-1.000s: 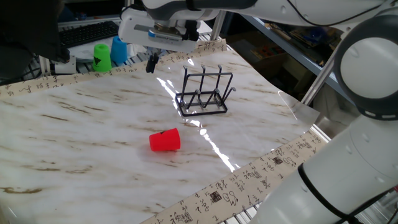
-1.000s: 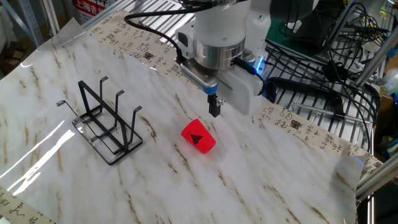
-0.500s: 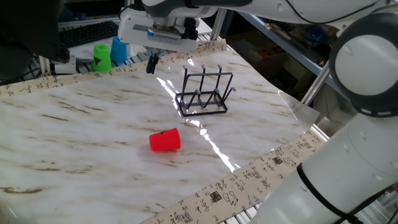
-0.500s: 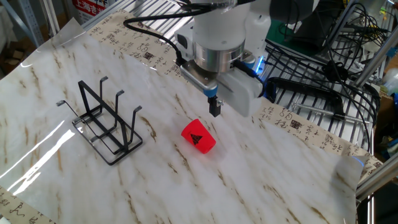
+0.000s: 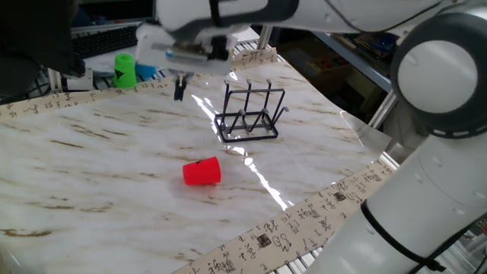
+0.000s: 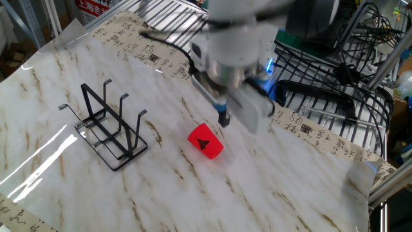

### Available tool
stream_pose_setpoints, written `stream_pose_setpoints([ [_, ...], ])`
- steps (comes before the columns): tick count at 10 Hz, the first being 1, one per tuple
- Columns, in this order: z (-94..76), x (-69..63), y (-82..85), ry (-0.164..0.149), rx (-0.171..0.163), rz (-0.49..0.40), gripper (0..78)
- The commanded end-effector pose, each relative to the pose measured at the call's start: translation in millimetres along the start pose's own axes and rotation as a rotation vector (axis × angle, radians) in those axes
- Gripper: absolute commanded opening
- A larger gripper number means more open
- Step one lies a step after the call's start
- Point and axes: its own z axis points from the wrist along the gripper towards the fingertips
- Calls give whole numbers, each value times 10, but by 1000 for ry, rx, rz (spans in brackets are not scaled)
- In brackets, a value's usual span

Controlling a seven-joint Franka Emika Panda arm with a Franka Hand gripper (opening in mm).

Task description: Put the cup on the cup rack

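The red cup (image 5: 202, 172) lies on its side on the marble tabletop, its mouth facing the rack side; it also shows in the other fixed view (image 6: 205, 141). The black wire cup rack (image 5: 249, 114) stands upright and empty behind and to the right of the cup, and at the left in the other view (image 6: 109, 125). My gripper (image 5: 179, 91) hangs above the table behind the cup, blurred by motion, its dark fingers together and holding nothing. In the other view the gripper (image 6: 224, 119) is well above and beside the cup, apart from it.
A green cup (image 5: 125, 69) and a blue cup (image 5: 147, 71) stand at the far edge, behind the gripper. A patterned paper strip (image 5: 304, 217) borders the table. Metal shelving with cables (image 6: 335, 96) lies beyond the table's edge.
The gripper has moved a little lower and sideways toward the red cup and is now motion-blurred. The cup and the rack have not moved.
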Motion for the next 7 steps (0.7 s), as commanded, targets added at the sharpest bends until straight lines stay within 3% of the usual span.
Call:
stream_pose_setpoints([
  [1, 810, 147, 142, -49, 31, 190, 0],
  [4, 1171, 223, 74, -78, 19, 266, 0],
  [6, 1526, 235, 1, -132, -2, 333, 0],
  [7, 1786, 214, -65, -157, -6, 363, 0],
])
